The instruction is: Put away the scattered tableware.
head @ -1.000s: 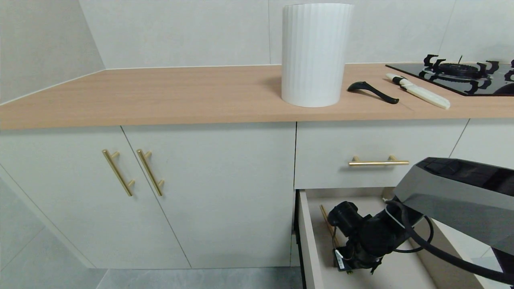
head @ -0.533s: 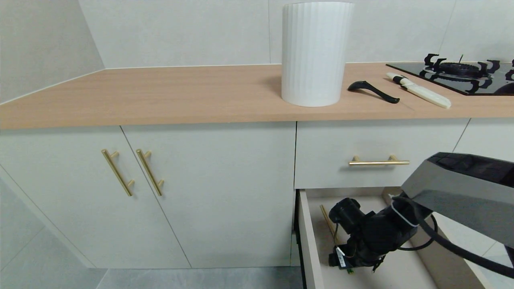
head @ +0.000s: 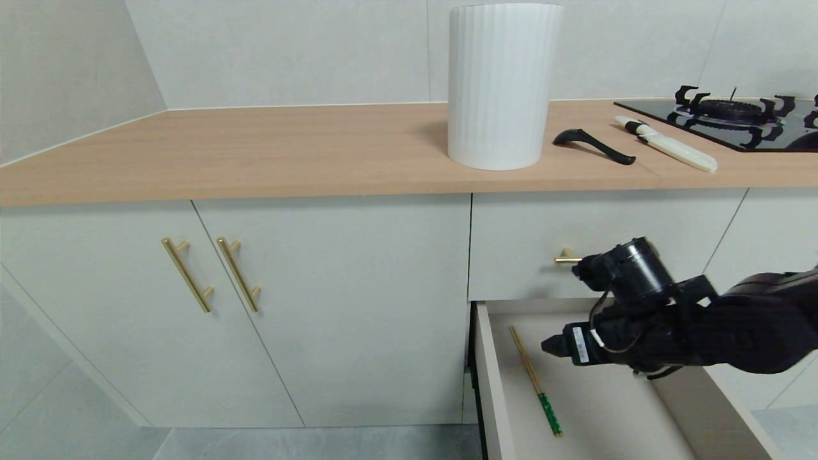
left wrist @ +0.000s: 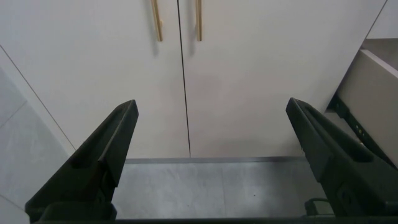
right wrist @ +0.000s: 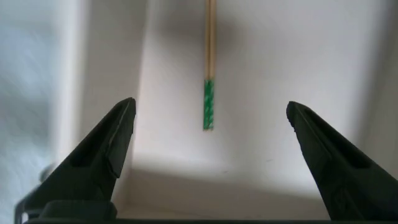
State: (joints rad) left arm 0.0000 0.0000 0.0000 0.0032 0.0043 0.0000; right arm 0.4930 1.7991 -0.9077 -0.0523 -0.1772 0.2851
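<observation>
Half a second ago the right arm was sunk low in the open drawer, its wrist covering most of the chopstick. It has since lifted and drawn back toward the robot's right. The right pincer now hangs above the drawer's floor, and the wrist behind it hides most of the brass handle of the shut drawer above. With the arm out of the way the chopstick is seen at full length. It lies flat on the drawer floor close beside the left wall, its green-painted end toward the front. Whether a second stick lies tight against it cannot be told. The things on the wooden surface lie as they did: the ribbed white container, then the black spoon just to its right, then the white knife, and the gas hob at the far right. In the right wrist view the right pincer stands spread wide and holds nothing. Its two fingers are on either side of the green end of the chopstick, above it and not touching it. The left pincer is likewise spread wide and empty. It is held low before the pale cabinet doors, with the grey floor under it and the corner of the open drawer off to one side.
</observation>
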